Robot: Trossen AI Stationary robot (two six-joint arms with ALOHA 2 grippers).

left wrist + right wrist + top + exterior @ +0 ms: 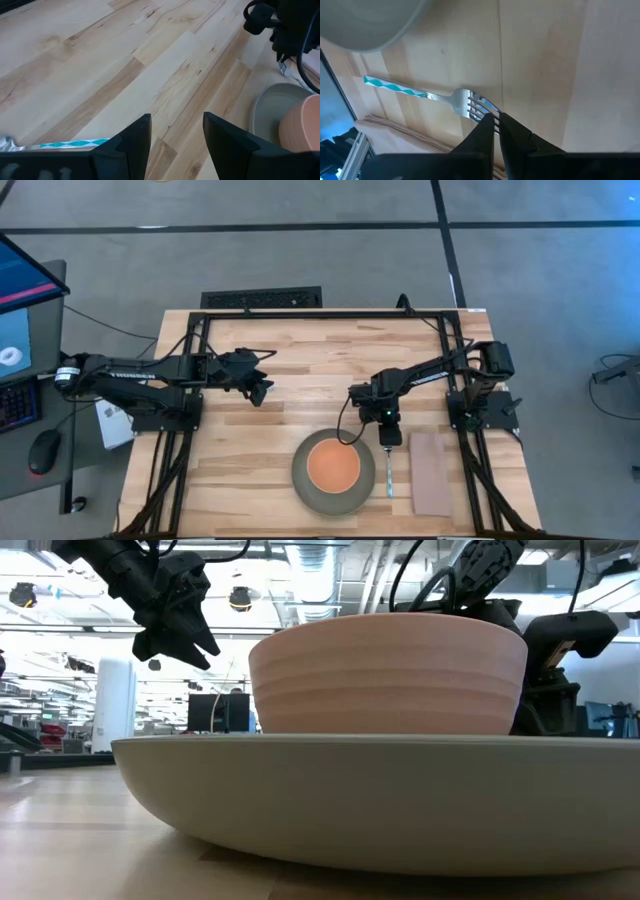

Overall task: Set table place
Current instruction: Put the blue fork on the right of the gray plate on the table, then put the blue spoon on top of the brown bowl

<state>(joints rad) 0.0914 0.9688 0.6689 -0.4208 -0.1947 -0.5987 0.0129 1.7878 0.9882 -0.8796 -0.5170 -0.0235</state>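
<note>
A grey-green plate [303, 483] sits near the table's near edge with the orange bowl [332, 466] standing in it. To the plate's right a fork [389, 475] with a teal-and-white patterned handle lies pointing near to far. The pale pinkish napkin [431, 472] lies flat to the fork's right. My right gripper [496, 122] is at the fork's far end, shut on its tines. My left gripper [262, 392] hangs open above bare wood, left of and beyond the plate. A second teal-patterned handle [75, 144] lies on the table under it, mostly hidden by the gripper body. My right gripper pinches the tips of the fork's tines [481, 109] between its two fingers, coming from above and the far side, along the fork's length. The fork lies low and flat, its handle [395, 87] stretching toward the near edge between plate and napkin; whether it rests on the wood cannot be told.
A black metal frame [330, 313] edges the table's far side and runs down both sides under the arm bases. Bare wood spreads left of the plate [100, 65]. A monitor, keyboard and mouse sit off the table's left edge.
</note>
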